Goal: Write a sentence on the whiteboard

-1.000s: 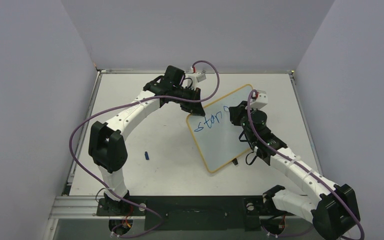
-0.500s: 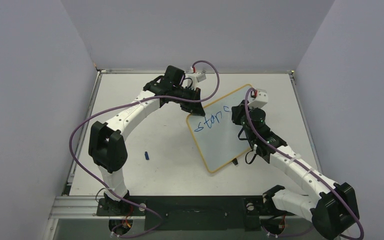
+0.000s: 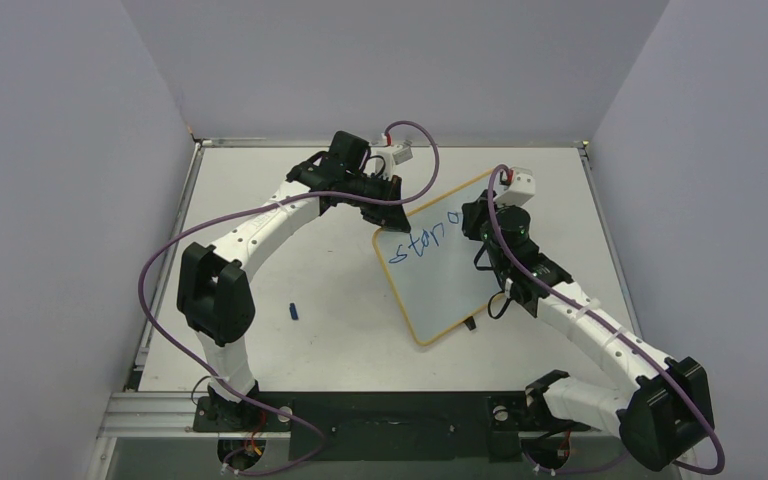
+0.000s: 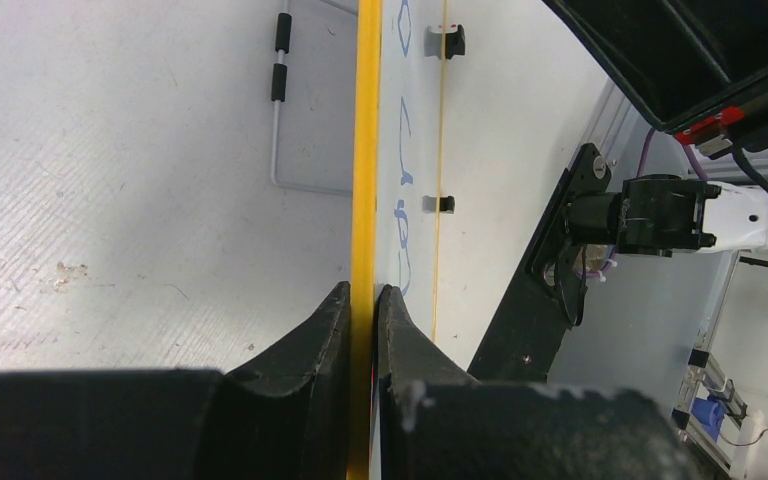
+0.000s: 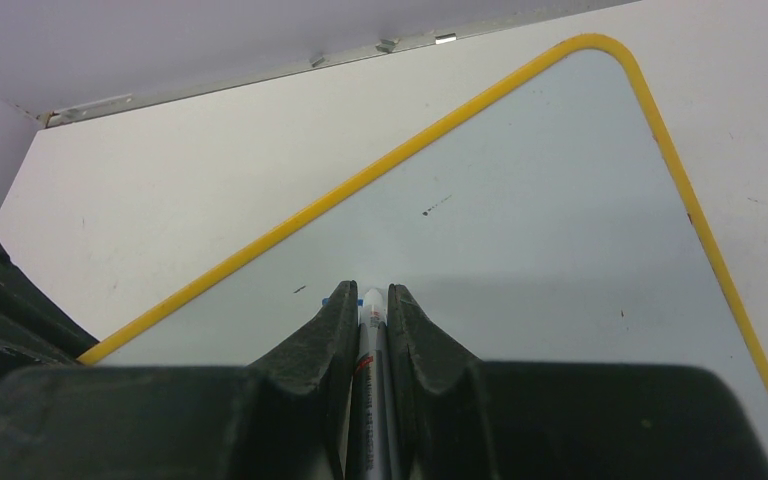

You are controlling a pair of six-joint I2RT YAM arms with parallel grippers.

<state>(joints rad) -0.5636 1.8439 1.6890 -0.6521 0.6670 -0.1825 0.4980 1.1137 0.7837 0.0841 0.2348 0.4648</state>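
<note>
The whiteboard (image 3: pixel 440 290), white with a yellow frame, lies tilted at mid-table. Blue writing (image 3: pixel 422 242) on it reads roughly "stano"; the rest of the sentence does not show. My left gripper (image 3: pixel 380 222) is shut on the board's far-left frame edge (image 4: pixel 365 200), seen edge-on in the left wrist view. My right gripper (image 3: pixel 472 222) is shut on a grey marker (image 5: pixel 370 370) with its tip on the board (image 5: pixel 520 240) near the end of the writing. The marker tip shows between the fingertips.
A small blue marker cap (image 3: pixel 295 312) lies on the table left of the board. Grey walls enclose the table on three sides. A black foot (image 3: pixel 470 322) shows at the board's near edge. The arm bases sit along the near rail.
My right gripper has moved slightly toward the far edge while a new round blue letter took shape after "stan". The left arm and board have not moved.
</note>
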